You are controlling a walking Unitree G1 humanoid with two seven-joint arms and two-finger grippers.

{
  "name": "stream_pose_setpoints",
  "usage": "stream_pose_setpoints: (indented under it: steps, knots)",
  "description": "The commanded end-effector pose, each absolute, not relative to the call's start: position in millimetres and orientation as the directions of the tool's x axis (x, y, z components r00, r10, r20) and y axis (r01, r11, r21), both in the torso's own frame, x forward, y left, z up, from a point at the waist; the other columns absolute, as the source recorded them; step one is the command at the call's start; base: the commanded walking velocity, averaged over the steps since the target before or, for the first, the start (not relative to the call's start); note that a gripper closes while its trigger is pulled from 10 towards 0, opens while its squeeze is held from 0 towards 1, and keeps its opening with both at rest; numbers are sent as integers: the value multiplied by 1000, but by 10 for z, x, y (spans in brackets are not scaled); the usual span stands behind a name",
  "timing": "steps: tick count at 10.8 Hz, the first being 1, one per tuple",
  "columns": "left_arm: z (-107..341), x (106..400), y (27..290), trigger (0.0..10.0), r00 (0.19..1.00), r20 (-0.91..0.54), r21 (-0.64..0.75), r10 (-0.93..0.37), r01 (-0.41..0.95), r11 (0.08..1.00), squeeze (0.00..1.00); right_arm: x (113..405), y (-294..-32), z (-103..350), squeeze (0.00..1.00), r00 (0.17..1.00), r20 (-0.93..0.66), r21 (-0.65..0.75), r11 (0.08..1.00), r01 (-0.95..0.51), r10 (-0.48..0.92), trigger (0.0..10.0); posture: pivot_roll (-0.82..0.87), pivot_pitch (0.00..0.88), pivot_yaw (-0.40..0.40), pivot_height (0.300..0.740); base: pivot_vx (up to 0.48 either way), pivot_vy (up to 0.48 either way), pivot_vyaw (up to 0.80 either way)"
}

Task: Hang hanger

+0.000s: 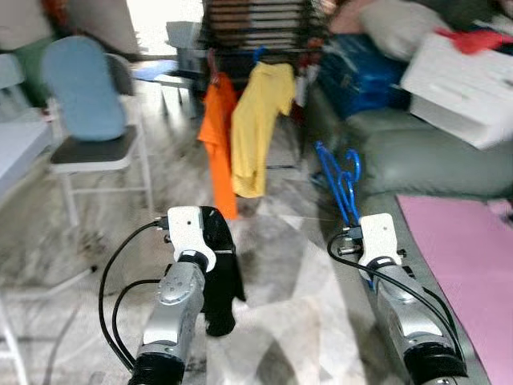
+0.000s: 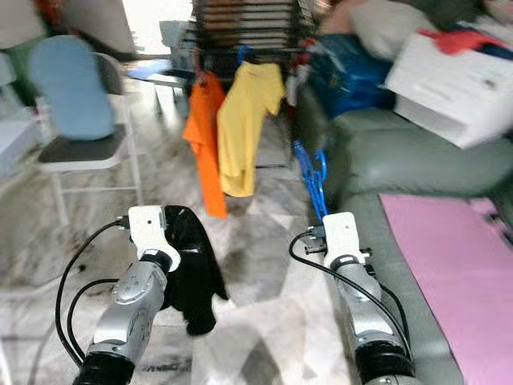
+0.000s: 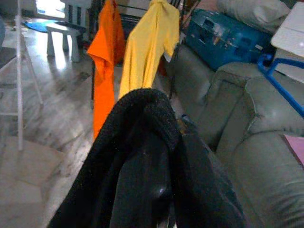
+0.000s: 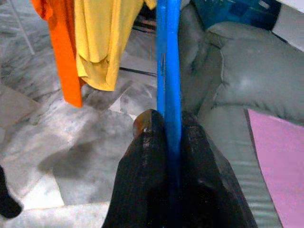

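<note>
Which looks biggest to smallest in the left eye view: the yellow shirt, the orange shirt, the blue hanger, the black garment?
1. yellow shirt
2. orange shirt, close to the yellow
3. black garment, nearer the camera, so unsure
4. blue hanger, thinnest

Daylight floods in from a bright doorway [image 1: 156,24] at the back, blown out white and glaring off the marble floor [image 3: 61,95]. Both eye views are smeared by motion blur; the wrist views are sharper, soft up close.

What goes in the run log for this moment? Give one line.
right end effector: shut on blue hanger | left end effector: holds black garment | rack: orange shirt, yellow shirt hung
</note>
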State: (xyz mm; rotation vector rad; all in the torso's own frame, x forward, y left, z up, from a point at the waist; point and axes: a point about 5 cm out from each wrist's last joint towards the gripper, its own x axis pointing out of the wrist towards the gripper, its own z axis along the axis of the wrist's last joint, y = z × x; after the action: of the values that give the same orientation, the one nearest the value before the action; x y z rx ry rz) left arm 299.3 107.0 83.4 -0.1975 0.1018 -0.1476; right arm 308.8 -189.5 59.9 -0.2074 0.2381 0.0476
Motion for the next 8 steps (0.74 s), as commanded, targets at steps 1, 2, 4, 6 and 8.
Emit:
stream_pose_setpoints:
  steps: [1,2,4,6,8]
  knots:
    - [926,3022,1049,10000,985,-45,-192,-168,156,969,0,3104,-1936,604,0,968,-250,-214,975,-56,1,10000,-132,0,46,740,0,480,0]
    - [927,3023,1053,10000,985,-46,-189,-169,157,969,0,3105,-1915,605,0,969,-248,-216,974,-69,14,10000,-132,0,48,740,0,480,0]
    - [927,3025,1043,10000,984,-46,-186,-171,160,969,0,3110,-1937,618,0,975,-218,-290,957,-22,-43,10000,-132,0,48,740,0,480,0]
    - [922,3017,1029,10000,983,-48,-184,-176,165,969,0,3117,-1934,622,0,977,-210,-286,958,-17,-46,10000,-132,0,48,740,0,480,0]
    - [926,3018,1027,10000,983,-45,-181,-176,165,970,0,3132,-1938,625,0,977,-197,-311,950,21,-86,10000,-132,0,48,740,0,480,0]
